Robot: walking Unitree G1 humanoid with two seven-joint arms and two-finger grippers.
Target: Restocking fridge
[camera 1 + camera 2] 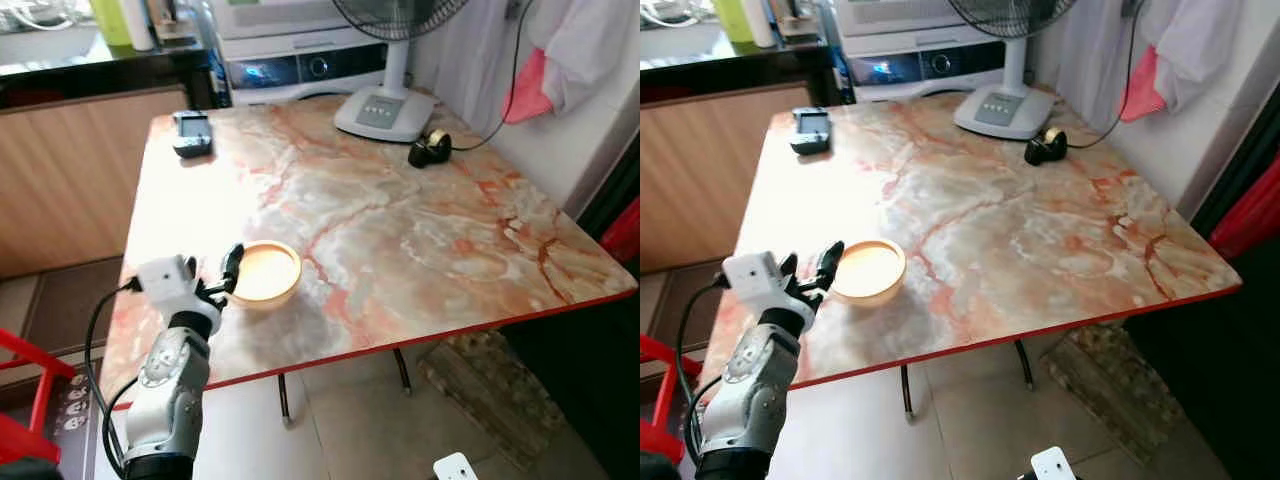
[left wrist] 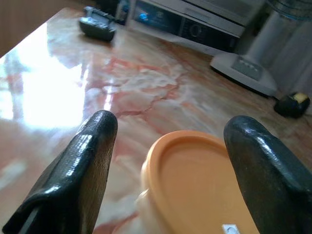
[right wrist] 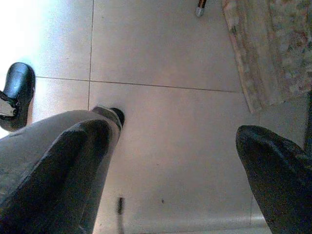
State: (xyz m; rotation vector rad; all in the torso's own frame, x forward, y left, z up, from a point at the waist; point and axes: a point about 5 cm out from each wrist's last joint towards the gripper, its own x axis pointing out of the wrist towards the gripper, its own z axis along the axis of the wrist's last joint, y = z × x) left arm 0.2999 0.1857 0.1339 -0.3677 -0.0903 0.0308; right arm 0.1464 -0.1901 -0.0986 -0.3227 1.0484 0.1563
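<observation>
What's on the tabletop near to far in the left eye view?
left gripper → orange container → tape dispenser and black device → fan base, all on the marble table.

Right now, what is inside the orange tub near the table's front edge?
The contents cannot be seen: an orange lid covers the orange tub standing on the marble table. The left claw is open beside it.

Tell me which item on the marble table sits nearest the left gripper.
The orange-lidded round container, beside the open left gripper's fingers near the table's front edge. The dark device, tape dispenser and fan base stand along the far side.
</observation>
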